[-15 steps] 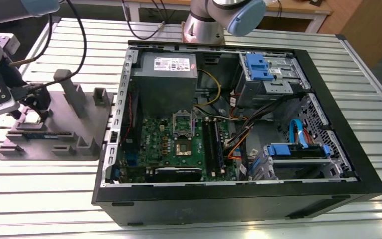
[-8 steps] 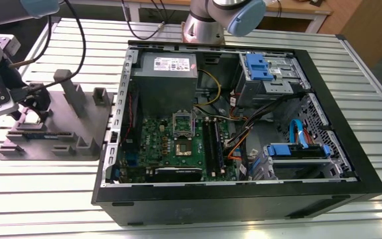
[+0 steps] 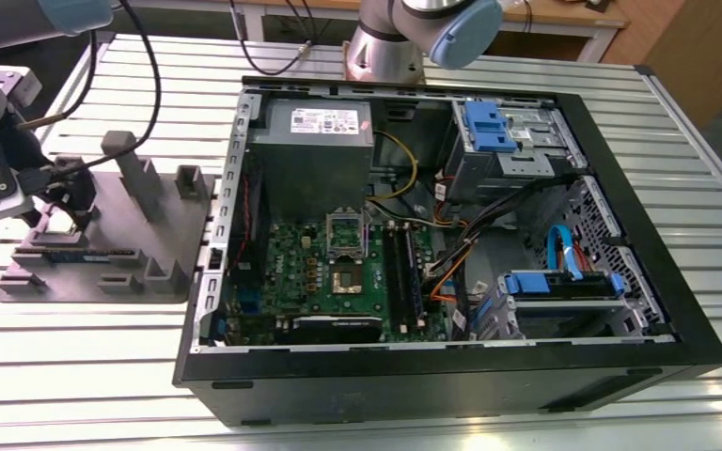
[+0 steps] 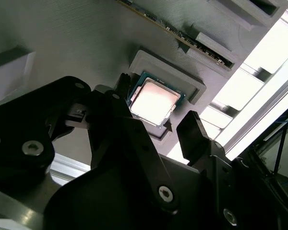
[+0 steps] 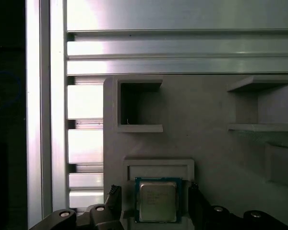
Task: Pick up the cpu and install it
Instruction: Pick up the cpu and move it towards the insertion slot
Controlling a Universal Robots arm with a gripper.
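I have the black gripper (image 3: 70, 218) over the grey moulded tray (image 5: 206, 110), fingers apart either side of the small square silvery-topped cpu (image 5: 156, 202), which lies flat in that tray's recessed pocket.

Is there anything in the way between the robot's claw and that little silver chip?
Nothing visible. In the first wrist view the open gripper straddles the cpu, which lies in its pocket on the grey tray, one finger on each side, with bare gaps between.
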